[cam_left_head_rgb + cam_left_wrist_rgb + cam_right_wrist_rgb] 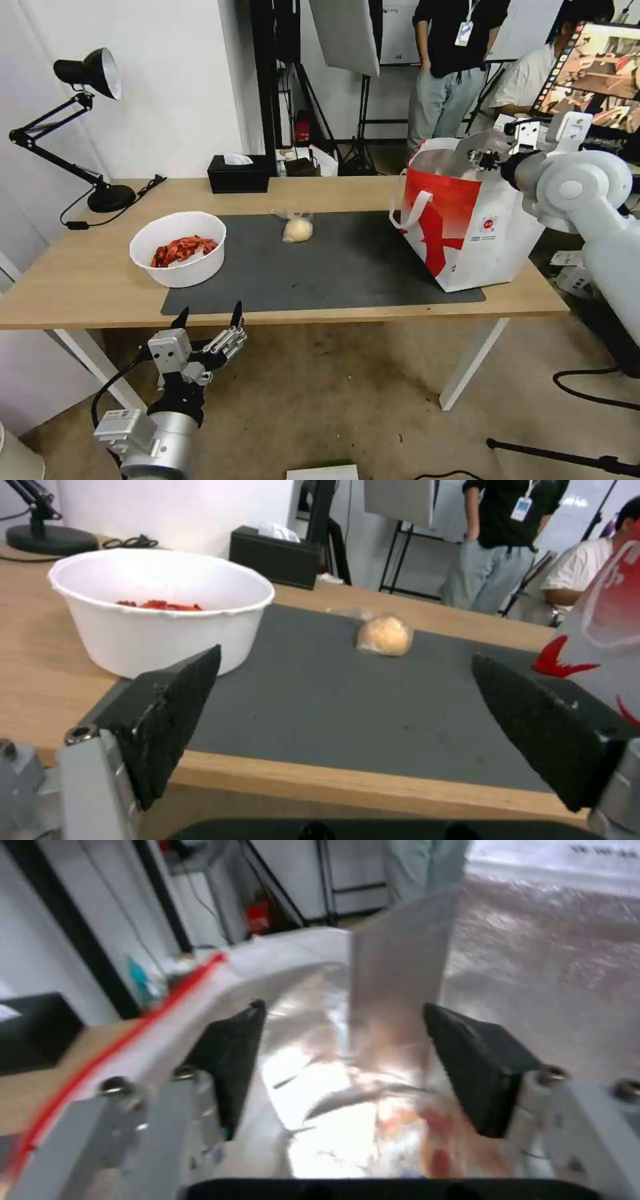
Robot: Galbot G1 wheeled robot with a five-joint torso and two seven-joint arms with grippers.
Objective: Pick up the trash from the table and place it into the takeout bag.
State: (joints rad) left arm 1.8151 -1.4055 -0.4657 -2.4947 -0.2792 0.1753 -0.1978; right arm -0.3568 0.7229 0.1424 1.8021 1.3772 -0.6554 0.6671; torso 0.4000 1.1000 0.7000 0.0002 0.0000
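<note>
Right gripper [340,1060] poised at the mouth of the takeout bag [467,227], fingers spread, a fold of the bag's silvery lining upright between them, apparently not pinched; foil lining below. Left gripper [208,319] parked below the near table [80,280] edge, fingers apart and holding nothing. White bowl of red shells [179,248] on the dark mat's [333,267] left corner; bagged bun [297,228] mid-mat; black tissue box [238,173] and desk lamp [87,133] behind.

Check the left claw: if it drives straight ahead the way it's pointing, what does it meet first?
Likely the table front edge, since the open left claw sits low before it. If it clears that, bare grey mat, with the white bowl just off-line. Depth is uncertain.
</note>
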